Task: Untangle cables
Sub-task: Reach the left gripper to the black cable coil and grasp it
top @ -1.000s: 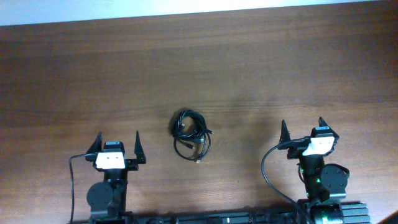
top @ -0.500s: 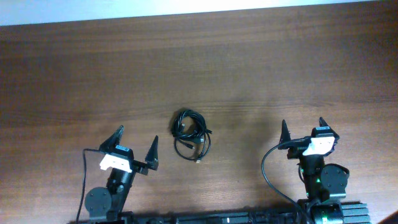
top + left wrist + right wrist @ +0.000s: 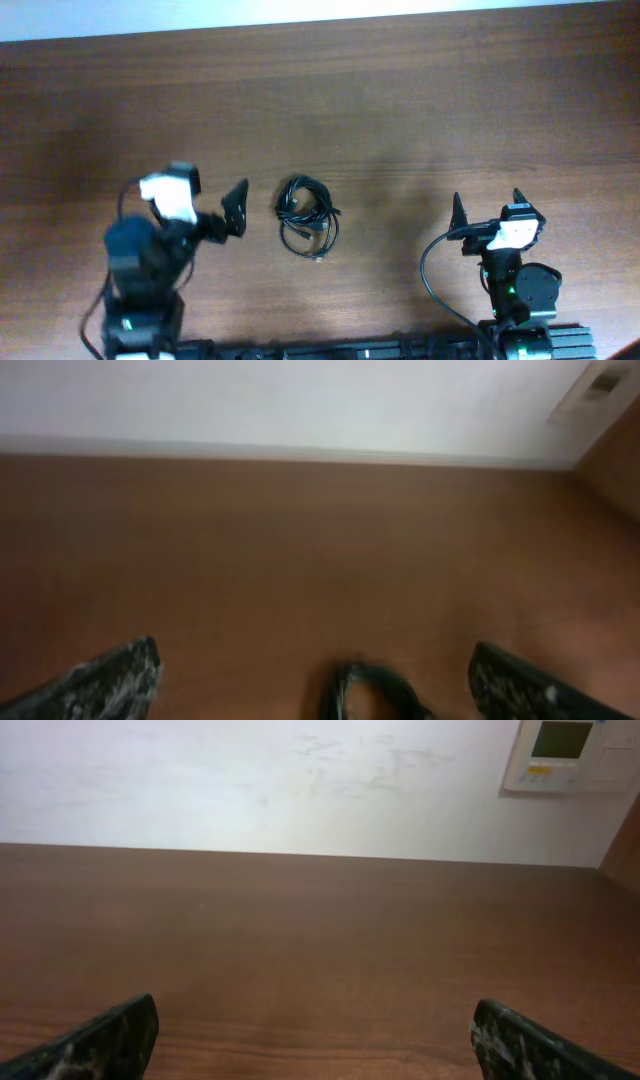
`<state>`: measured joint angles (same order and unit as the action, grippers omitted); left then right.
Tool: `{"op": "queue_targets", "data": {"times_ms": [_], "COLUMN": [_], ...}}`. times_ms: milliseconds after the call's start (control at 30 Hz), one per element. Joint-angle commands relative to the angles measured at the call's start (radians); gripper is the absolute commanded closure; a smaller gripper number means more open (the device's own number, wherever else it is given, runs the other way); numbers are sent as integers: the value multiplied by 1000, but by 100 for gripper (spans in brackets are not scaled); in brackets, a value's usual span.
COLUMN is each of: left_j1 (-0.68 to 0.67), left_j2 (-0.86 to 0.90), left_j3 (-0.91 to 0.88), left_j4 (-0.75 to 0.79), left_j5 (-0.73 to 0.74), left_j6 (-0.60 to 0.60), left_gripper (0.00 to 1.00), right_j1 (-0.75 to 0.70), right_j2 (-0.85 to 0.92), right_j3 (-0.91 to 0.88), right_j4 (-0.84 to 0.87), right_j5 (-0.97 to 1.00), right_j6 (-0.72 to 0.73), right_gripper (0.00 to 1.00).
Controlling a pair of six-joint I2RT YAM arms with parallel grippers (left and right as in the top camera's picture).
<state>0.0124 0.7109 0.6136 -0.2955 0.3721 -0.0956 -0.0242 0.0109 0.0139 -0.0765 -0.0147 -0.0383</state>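
The cables [image 3: 307, 215] are a small knotted coil of thin black cords lying on the brown table near its middle. One plug end trails toward the front. My left gripper [image 3: 226, 204] is open and empty, raised and turned toward the coil, just left of it. In the left wrist view, which is blurred, the coil [image 3: 372, 692] sits at the bottom edge between the spread fingers [image 3: 320, 702]. My right gripper [image 3: 488, 207] is open and empty at the front right, well away from the coil. Its fingers [image 3: 320, 1058] frame bare table.
The wooden table [image 3: 420, 100] runs back to a white wall [image 3: 300, 780]. A wall control panel [image 3: 563, 752] shows at the upper right of the right wrist view. The arm bases stand at the table's front edge.
My left arm has lifted from its rest pose, swung slightly right and back, and turned its open gripper toward the coil. The right arm and the cables have not moved.
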Motion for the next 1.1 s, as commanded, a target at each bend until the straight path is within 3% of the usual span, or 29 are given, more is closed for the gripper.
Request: {"op": "queue_targets", "data": {"times_ms": [0,200,267,300,400,500,633,767,900,967,1000,1067], "left_j1": [-15,-56,-82,-97,-202,-350,-475,-514,-514,-513,-513,-513], "left_j2": [219,566,661,694,771,776,821,932,980,980,977,967], "left_j3": [224,303,303,303,303,303,303,303,303,303,305,337], "left_j4": [-153,-185,-201,-216,-316,-360,-370,-359,-295,-296,-295,-295], "left_j5": [45,457,442,393,9,-310,-514,-529,-504,-532,-584,-658], "left_j6": [-2,-2,-31,-102,-405,-590,-891,-1024,-1036,-1011,-938,-632], "left_gripper": [1,1,1,2,15,21,30,37,58,84,98,100], "right_j1": [5,5,5,5,5,5,5,5,5,5,5,5], "right_j2": [-7,-7,-7,-7,-7,-7,-7,-7,-7,-7,-7,-7], "right_j3": [-8,-8,-8,-8,-8,-8,-8,-8,-8,-8,-8,-8], "right_j4": [-2,-2,-2,-2,-2,-2,-2,-2,-2,-2,-2,-2], "right_j5": [12,12,12,12,12,12,11,11,12,12,12,12], "right_j6": [-7,-7,-7,-7,-7,-6,-7,-6,-6,-7,-7,-7], "right_gripper": [1,2,1,1,2,1,1,1,2,2,1,1]}}
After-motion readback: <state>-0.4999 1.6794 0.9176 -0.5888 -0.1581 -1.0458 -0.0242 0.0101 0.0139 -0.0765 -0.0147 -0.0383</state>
